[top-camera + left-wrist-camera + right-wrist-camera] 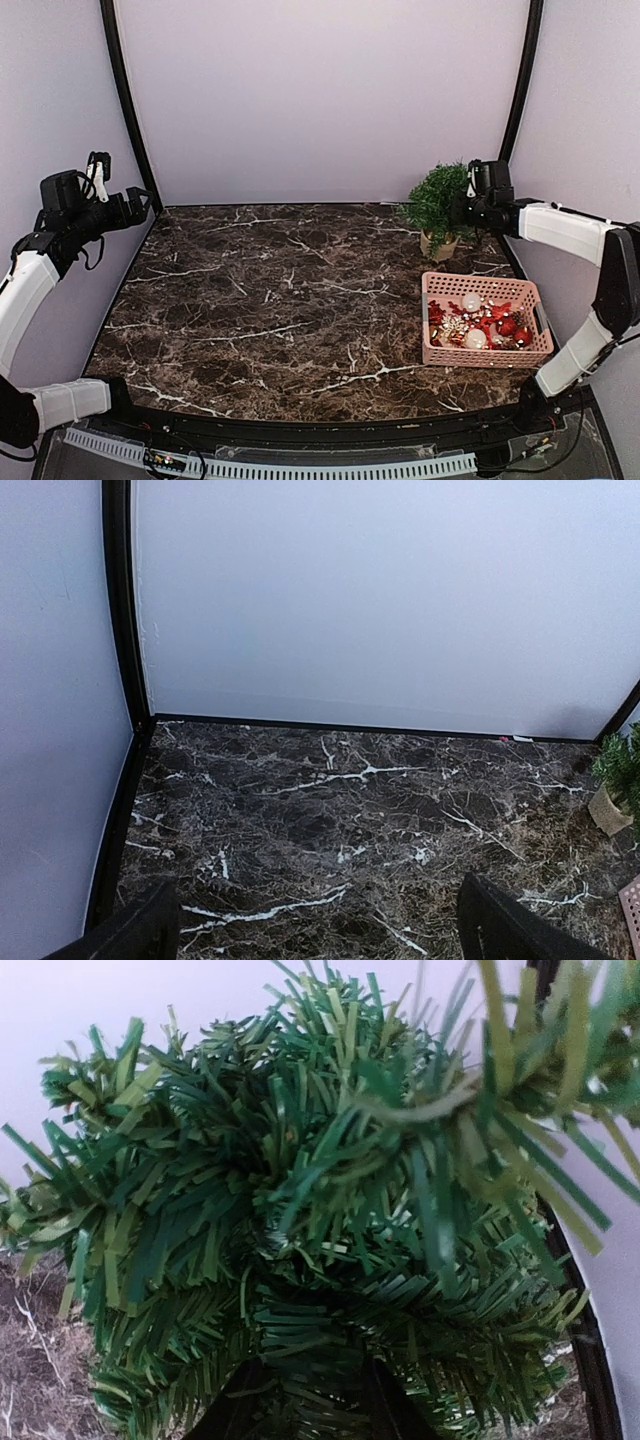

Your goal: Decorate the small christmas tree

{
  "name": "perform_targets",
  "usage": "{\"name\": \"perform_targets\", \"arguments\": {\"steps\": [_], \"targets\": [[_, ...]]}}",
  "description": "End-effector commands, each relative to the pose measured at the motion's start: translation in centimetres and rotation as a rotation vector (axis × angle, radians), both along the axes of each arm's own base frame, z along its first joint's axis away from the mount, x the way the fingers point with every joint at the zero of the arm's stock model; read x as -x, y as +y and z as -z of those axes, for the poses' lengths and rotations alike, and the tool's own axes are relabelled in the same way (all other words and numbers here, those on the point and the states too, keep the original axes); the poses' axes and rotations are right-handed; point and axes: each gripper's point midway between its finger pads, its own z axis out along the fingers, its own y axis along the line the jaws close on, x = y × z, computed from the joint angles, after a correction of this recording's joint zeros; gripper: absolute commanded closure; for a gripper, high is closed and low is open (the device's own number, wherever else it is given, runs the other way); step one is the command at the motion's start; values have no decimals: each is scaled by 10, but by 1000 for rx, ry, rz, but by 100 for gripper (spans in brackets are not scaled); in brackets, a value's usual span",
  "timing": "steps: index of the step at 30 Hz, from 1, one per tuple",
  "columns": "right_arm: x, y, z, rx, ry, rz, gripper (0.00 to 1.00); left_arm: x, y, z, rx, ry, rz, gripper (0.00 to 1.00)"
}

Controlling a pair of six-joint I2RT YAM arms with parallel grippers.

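Because the small christmas tree (pixel 437 198) stands upright on its tan pot (pixel 438 244) in the far right corner of the dark marbled surface (pixel 270 290), its long axis running straight up, the next move hangs on the right arm, which is by far the nearer one. Seen from above, the right gripper (pixel 460 212) comes in roughly level from the tree's right side at crown height, its tip in the outer branches, so the tree lies directly ahead of it. From the right wrist camera the greenery fills nearly the whole view, and the two dark fingers (pixel 228 1408) show only at the bottom edge with needles between them; whether they pinch a branch or are merely pushed in among the needles I cannot tell. The left gripper (pixel 138 205) hangs raised over the far left edge of the surface, well apart from the tree, its jaws spread wide with nothing between them. The pink basket (pixel 480 277) of red and white ornaments (pixel 480 325) sits just nearer than the tree on the same right side, so I judge the right arm placed to serve both, while the left would have to cross the whole surface to help.
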Motion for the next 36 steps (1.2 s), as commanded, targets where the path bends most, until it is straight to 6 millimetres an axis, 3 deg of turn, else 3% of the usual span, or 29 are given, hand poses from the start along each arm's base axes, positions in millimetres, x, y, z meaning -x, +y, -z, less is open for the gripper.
{"name": "perform_targets", "arguments": {"steps": [1, 4, 8, 21, 28, 36], "targets": [[-11, -2, -21, 41, -69, 29, 75, 2, -1, 3, -9, -1, 11, 1], [-9, 3, -27, 46, -82, 7, 94, 2, -1, 4, -9, 1, 12, 1], [0, 27, -42, 38, -120, -83, 99, 1, -1, 5, -11, 3, 10, 1], [41, 117, -97, -155, -263, -377, 100, -1, 1, 9, -14, 17, 5, 1], [80, 185, -105, -198, -302, -574, 100, -1, 3, 11, -24, 21, -5, 1], [119, 236, -104, -268, -356, -689, 100, -1, 3, 13, -28, 25, -5, 1]]}}
